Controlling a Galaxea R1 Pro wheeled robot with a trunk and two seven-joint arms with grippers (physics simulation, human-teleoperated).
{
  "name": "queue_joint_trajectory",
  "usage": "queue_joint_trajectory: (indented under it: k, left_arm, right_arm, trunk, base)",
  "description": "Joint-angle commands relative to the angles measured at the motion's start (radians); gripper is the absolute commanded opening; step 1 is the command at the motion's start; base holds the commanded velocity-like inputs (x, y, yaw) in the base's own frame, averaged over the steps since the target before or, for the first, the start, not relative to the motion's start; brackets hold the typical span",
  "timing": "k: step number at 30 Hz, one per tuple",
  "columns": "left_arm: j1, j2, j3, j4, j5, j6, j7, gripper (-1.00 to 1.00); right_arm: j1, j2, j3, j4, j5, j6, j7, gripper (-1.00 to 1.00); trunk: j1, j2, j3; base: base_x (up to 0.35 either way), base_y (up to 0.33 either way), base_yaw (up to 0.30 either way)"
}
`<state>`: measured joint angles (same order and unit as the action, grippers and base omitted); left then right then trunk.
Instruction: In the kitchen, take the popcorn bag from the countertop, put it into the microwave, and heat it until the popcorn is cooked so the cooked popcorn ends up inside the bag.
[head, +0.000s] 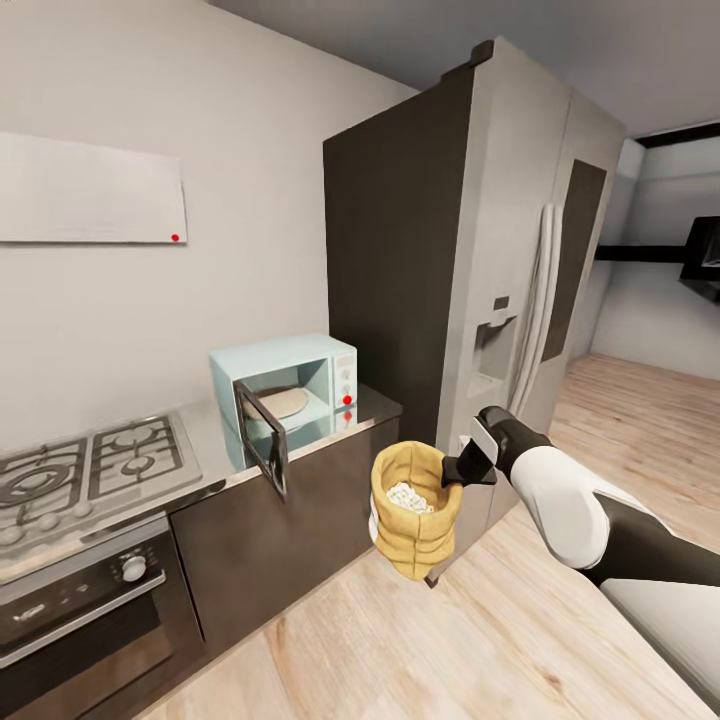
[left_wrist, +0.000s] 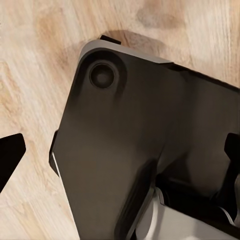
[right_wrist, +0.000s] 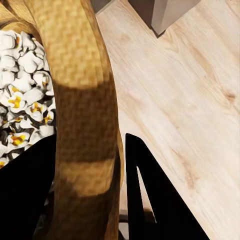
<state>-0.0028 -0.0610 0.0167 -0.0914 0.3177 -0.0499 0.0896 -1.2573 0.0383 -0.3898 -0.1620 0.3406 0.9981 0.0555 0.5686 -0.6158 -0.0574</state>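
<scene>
The tan popcorn bag (head: 412, 520) hangs in the air in front of the dark cabinets, below the countertop's (head: 375, 405) edge. My right gripper (head: 455, 470) is shut on its rolled rim. Pale yellow-white popcorn (head: 408, 496) fills the bag. In the right wrist view the rim (right_wrist: 82, 100) runs between the black fingers (right_wrist: 145, 195), with the popcorn (right_wrist: 22, 105) beside it. The pale-blue microwave (head: 300, 385) stands on the countertop with its dark door (head: 265, 440) swung open toward me. My left gripper (left_wrist: 120, 155) is open over my own dark base (left_wrist: 125, 100).
A gas hob (head: 80, 470) and a steel built-in oven (head: 80, 600) sit left of the microwave. The tall steel fridge (head: 480, 250) stands right behind the bag. Light wood floor (head: 420, 640) spreads out in front of the cabinets and to the right.
</scene>
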Motion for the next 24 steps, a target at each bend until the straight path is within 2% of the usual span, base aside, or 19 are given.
queue_joint_trajectory:
  k: [1, 10, 17, 24]
  left_arm:
    - [0.0, 0.0, 0.001, -0.001, 0.004, -0.002, 0.002, 1.0]
    - [0.0, -0.001, -0.001, 0.0, 0.006, -0.002, 0.002, 1.0]
    - [0.0, -0.001, -0.001, -0.001, 0.008, -0.003, 0.002, 1.0]
    - [0.0, 0.0, -0.001, -0.001, 0.008, -0.004, 0.001, 1.0]
  right_arm:
    - [-0.001, 0.0, -0.006, -0.002, 0.009, 0.005, 0.007, -1.0]
    - [0.0, 0.0, -0.006, -0.002, 0.01, 0.007, 0.007, -1.0]
    - [0.0, -0.006, -0.002, -0.004, 0.018, 0.011, 0.002, -1.0]
    - [-0.001, -0.008, -0.003, -0.004, 0.022, 0.006, -0.001, -1.0]
  trunk:
    - [-0.004, 0.006, 0.001]
    - [-0.038, 0.069, 0.03]
    - [-0.038, 0.069, 0.03]
    - [-0.038, 0.069, 0.03]
  base:
    - [0.0, 0.0, 0.0]
    - [0.0, 0.0, 0.0]
    - [0.007, 0.0, 0.0]
    - [0.281, 0.0, 0.03]
